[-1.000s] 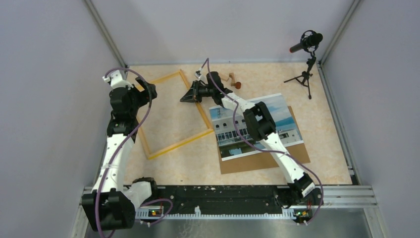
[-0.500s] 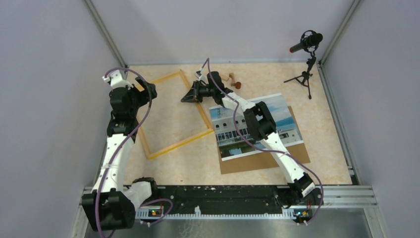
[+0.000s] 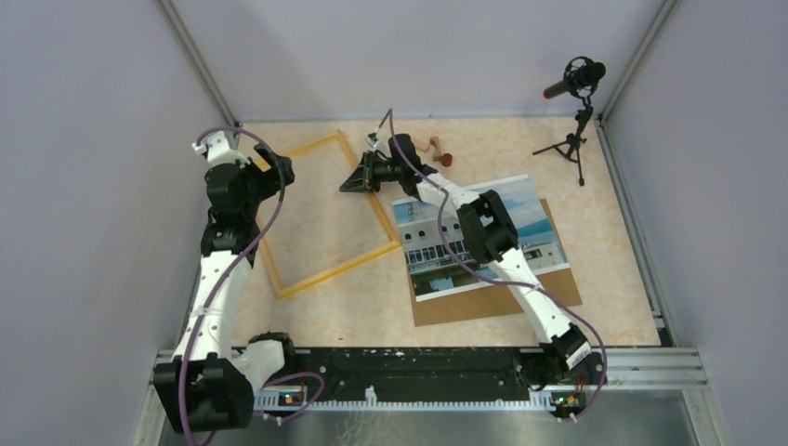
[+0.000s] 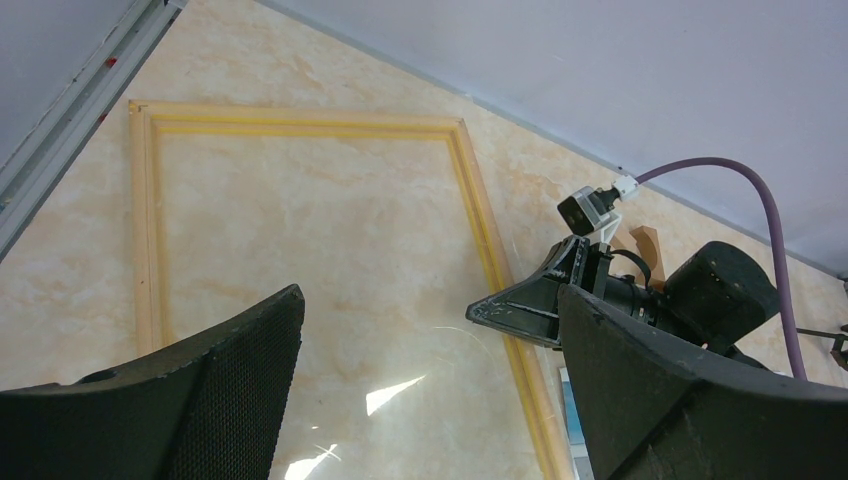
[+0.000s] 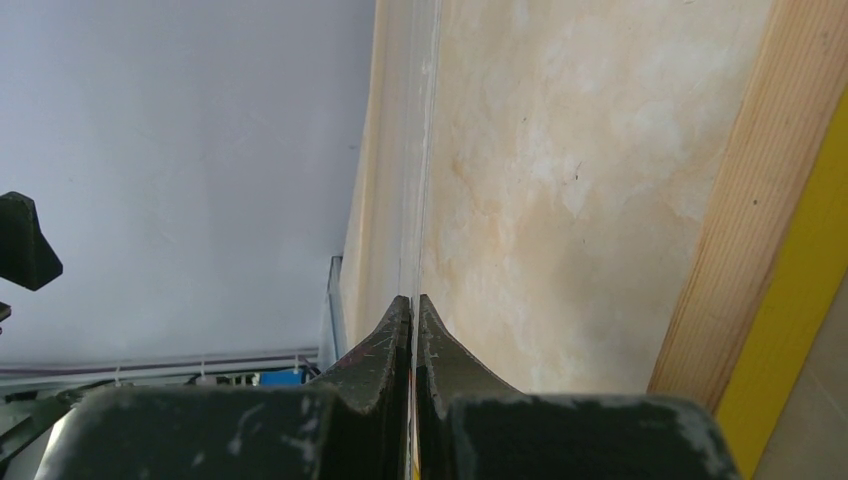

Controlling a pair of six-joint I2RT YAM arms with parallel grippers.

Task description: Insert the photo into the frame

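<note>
The frame point(image 3: 339, 269) lies flat at the left of the table, a thin yellow-orange rectangle; its rim point(image 4: 300, 125) fills the left wrist view. The photo point(image 3: 427, 260) of a white building under blue sky rests to its right on a brown backing board point(image 3: 502, 302), partly crossed by the right arm. My right gripper point(image 3: 346, 184) sits at the frame's right side, shut on the edge of a thin clear pane point(image 5: 420, 150), beside the frame's wood point(image 5: 760, 200). Glints show the pane point(image 4: 390, 395) over the frame's inside. My left gripper point(image 3: 279, 172) hangs open above the frame's far left corner, holding nothing.
A microphone on a small tripod point(image 3: 576, 139) stands at the back right. A small brown wooden piece point(image 3: 437, 149) lies near the back wall behind the right gripper. Grey walls close the table on three sides.
</note>
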